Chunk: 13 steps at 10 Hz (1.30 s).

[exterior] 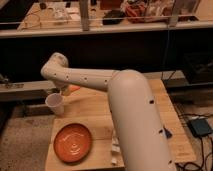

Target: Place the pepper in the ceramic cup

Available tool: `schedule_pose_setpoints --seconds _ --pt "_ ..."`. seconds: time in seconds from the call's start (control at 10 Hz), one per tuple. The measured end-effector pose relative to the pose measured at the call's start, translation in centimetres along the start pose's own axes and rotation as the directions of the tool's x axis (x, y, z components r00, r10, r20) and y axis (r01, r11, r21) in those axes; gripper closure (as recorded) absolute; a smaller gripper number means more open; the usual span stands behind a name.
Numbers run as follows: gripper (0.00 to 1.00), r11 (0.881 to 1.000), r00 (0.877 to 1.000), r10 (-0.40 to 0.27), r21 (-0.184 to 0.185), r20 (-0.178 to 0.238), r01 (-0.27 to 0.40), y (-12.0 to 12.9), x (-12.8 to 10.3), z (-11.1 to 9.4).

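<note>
Pepper (73, 88) shows as an orange sliver just right of your gripper (65, 91), which sits under the arm's elbow at the table's (95, 112) far left edge. You cannot tell how it is held. Your ceramic cup (55, 103) stands upright just below, with the orange plate (73, 142) nearer the camera.

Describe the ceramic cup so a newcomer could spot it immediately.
Start at the wooden table and go to its far left corner, beyond the orange plate. The ceramic cup stands there, just below the gripper and the pepper: small, plain white, tapered.
</note>
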<state>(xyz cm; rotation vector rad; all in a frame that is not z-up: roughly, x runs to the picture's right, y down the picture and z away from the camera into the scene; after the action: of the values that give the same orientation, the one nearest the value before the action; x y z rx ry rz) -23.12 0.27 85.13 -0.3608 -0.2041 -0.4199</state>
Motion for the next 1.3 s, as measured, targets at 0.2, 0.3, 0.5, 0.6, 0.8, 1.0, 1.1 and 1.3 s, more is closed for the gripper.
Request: schedule_pose_setpoints --seconds 0.2,0.3,0.5,0.6,0.8,1.0,1.1,1.3 --pt "1.00 0.998 0.998 0.064 -0.006 0.021 -0.064 1.3 2.8 -1.0" --pt "1.00 0.996 0.995 0.092 -0.010 0.030 -0.091 2.1 4.3 -1.4" --pt "1.00 0.995 0.993 0.104 -0.016 0.060 -0.103 3.0 5.6 -1.8" --pt "1.00 0.995 0.986 0.104 -0.012 0.127 -0.103 2.9 5.3 -2.2" --pt "1.00 0.996 0.972 0.089 0.000 0.217 -0.091 2.3 3.6 -2.5" --pt "1.00 0.997 0.940 0.055 0.039 0.337 -0.072 1.4 1.6 -3.5" --pt "1.00 0.996 0.926 0.039 0.058 0.375 -0.065 1.0 1.0 -4.2" --pt "1.00 0.994 0.884 -0.023 0.108 0.467 -0.031 -0.3 -2.2 -6.0"
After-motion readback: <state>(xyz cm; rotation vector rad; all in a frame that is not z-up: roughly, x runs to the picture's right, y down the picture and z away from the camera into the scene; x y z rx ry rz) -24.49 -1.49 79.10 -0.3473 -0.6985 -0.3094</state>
